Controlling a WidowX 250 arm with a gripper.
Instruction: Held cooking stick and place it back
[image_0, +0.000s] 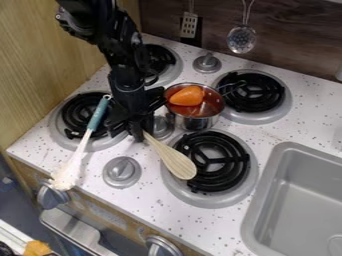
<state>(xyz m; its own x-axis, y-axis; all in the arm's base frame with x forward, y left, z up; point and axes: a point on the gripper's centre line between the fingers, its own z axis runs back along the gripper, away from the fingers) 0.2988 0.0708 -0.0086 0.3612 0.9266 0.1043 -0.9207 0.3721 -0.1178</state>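
Gripper (137, 131) is seen beside the silver pot (194, 121), at the wooden spoon's (175, 161) handle; it is mostly closed, on the spoon. The spoon's big end is seen over the black burner (230, 167) near the sink (267, 167).

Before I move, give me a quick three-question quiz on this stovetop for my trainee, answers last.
1. What is in the shiny metal pot: A) a green cup, B) an orange lump, C) a white egg?
2. True or false: the pale wooden spatula's blade is over a black coil burner.
3. Fill in: the black gripper is at the spatula's ____ end.

Key: 1. B; 2. true; 3. handle
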